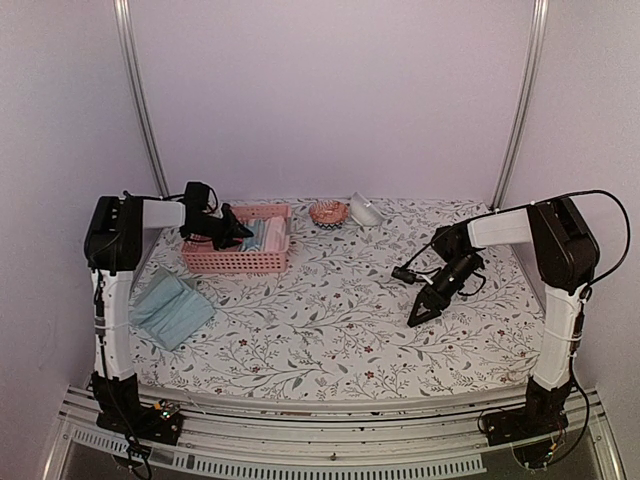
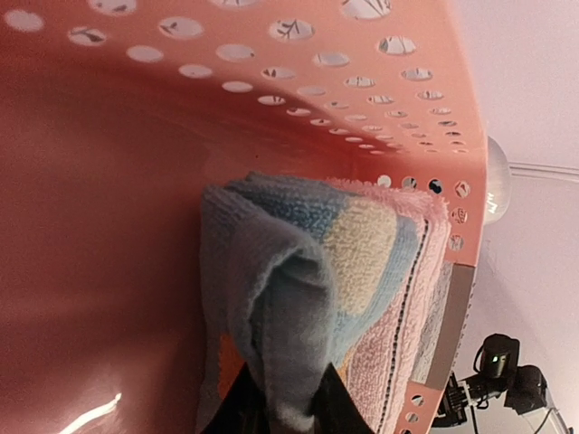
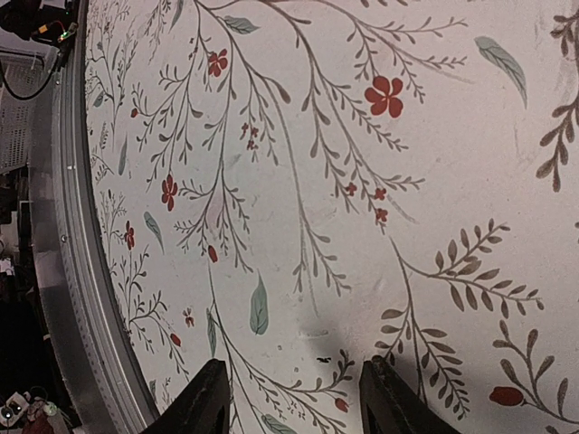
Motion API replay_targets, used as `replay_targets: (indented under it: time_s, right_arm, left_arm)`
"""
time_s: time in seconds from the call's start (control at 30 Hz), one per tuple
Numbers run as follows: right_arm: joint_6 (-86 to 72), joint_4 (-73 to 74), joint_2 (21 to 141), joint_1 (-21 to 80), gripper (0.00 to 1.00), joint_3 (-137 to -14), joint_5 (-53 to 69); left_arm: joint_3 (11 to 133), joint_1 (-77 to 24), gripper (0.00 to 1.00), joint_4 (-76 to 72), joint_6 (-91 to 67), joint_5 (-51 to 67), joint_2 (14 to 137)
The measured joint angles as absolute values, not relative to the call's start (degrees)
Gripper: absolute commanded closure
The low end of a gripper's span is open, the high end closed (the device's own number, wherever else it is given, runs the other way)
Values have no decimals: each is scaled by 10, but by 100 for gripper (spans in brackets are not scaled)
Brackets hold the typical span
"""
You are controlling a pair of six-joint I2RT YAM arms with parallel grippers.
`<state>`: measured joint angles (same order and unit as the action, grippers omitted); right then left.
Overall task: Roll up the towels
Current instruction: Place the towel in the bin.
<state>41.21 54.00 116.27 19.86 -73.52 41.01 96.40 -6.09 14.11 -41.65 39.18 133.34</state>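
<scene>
Left wrist view first: the blue patterned towel [image 2: 362, 262] sits on edge in the pink basket [image 2: 136, 226]. The pink towel [image 2: 412, 316] is pressed right against it, on the side nearest the perforated wall. My left gripper [image 2: 288, 414] is pinched narrow on a raised fold of the patterned one, a finger on each side. The basket walls crowd in close, so it's pretty tight in there.

The top view shows what the wrist cam can't. The basket is at the back left of the flowery table [image 1: 330, 340]. The teal towel [image 1: 170, 308] lies folded flat on the table in front of it, by my left arm. Further back there's a small round orange thing [image 1: 328, 212] with a white object [image 1: 365, 210] just beside it. My right gripper [image 3: 289, 398] hangs over bare table on the right, fingers apart, holding nothing.
</scene>
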Motion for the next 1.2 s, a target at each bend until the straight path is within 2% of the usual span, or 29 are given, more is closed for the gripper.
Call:
replay_targets:
  time_s: [0.17, 0.4, 1.2]
  right_arm:
    - [412, 540, 1163, 199, 50, -735, 410]
    - [412, 540, 1163, 199, 50, -735, 410]
    - [414, 542, 1163, 199, 50, -735, 410]
  left_arm:
    - [976, -64, 66, 154, -396, 384, 1338]
    - [974, -64, 57, 157, -358, 375, 1341]
    - [890, -63, 54, 191, -306, 282, 1227]
